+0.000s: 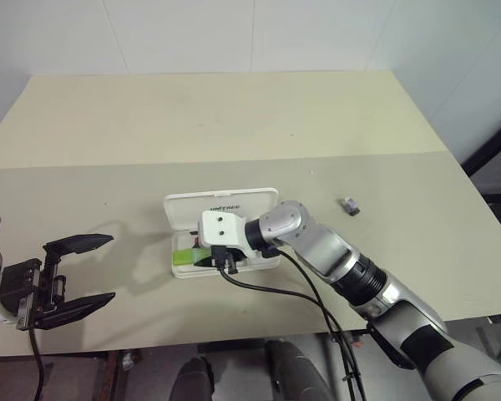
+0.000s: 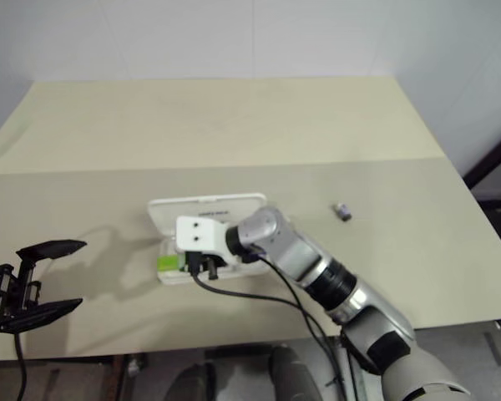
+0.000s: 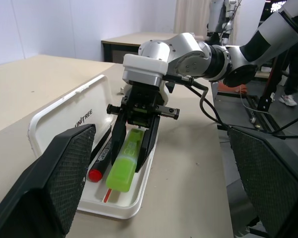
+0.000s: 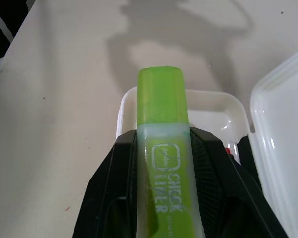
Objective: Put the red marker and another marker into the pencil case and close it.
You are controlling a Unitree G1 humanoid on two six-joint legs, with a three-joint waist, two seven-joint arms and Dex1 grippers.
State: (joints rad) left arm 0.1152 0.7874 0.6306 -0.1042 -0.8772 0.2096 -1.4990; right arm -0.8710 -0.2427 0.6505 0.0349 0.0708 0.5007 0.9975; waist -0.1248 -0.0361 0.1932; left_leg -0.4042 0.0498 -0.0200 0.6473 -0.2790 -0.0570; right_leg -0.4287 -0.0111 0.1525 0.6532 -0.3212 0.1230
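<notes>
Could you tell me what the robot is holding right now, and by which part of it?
The right gripper clamps the light green marker by its barrel, cap free, over the open pencil case. The left gripper holds nothing.

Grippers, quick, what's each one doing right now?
Left gripper: open, empty.
Right gripper: shut on the green marker, over the open case.

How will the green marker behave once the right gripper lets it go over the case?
The green marker looks stiff, light plastic with a flattish body, so it probably won't roll far. The case walls and the red marker beside it should keep it in.
</notes>
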